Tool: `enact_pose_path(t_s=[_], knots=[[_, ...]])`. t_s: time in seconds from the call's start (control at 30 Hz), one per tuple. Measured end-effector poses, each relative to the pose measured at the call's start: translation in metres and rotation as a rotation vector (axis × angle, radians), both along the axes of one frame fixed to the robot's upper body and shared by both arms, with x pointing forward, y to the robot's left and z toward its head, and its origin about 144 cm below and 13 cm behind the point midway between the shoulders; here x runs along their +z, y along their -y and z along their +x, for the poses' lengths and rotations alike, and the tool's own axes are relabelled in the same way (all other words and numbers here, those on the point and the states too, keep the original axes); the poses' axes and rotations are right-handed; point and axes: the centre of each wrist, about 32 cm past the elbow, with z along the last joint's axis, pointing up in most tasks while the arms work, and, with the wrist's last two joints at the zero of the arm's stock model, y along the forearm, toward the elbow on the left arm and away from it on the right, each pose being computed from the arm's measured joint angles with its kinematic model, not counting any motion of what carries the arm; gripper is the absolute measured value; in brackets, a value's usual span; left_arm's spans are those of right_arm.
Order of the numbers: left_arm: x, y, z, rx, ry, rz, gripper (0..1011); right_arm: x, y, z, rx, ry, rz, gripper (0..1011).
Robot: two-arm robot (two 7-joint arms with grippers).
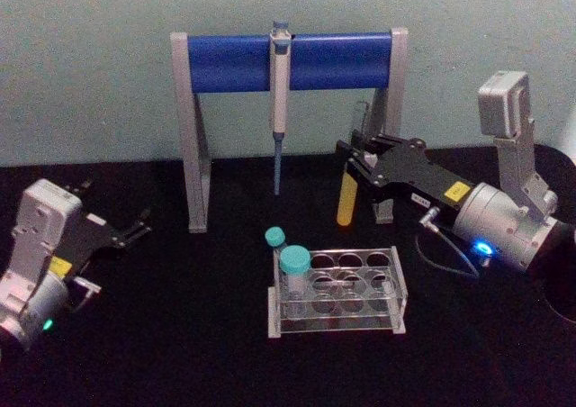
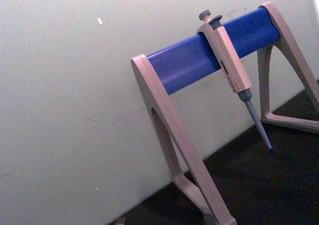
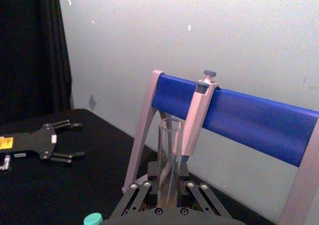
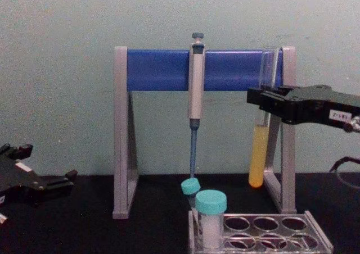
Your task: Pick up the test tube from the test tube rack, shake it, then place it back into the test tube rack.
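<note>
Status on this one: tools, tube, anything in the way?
Right tool shut on tube, upright, out of rack. Left tool open, parked left. Pipette stand just behind tube.

Right holes free, left end blocked
Head view: teal-capped tubes block the left end of the test tube rack at lower centre; pipette stand and pipette wall off upper centre; right gripper, clamped on the test tube, fills centre right; table along the bottom lies open

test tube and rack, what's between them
Nothing but bare black table, in the head view. The right gripper holds the test tube upright, raised behind the test tube rack; the left gripper is parked at left.
</note>
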Motion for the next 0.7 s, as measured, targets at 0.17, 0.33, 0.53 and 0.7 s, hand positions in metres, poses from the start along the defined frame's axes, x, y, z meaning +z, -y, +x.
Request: enact_pose_path(t_s=[0.17, 0.33, 0.53, 0.7], knots=[[0.000, 0.000, 0.000, 0.000, 0.000, 0.000, 1010, 0.002, 0.003, -0.007, 0.013, -0.005, 0.007, 232], [0.000, 0.000, 0.000, 0.000, 0.000, 0.000, 1010, 0.004, 0.007, -0.018, 0.029, -0.011, 0.006, 232], [0.000, 0.000, 0.000, 0.000, 0.000, 0.000, 1009, 0.002, 0.012, -0.031, 0.037, -0.039, -0.008, 232], [0.000, 0.000, 0.000, 0.000, 0.000, 0.000, 1010, -0.002, 0.014, -0.035, 0.028, -0.063, -0.014, 232]])
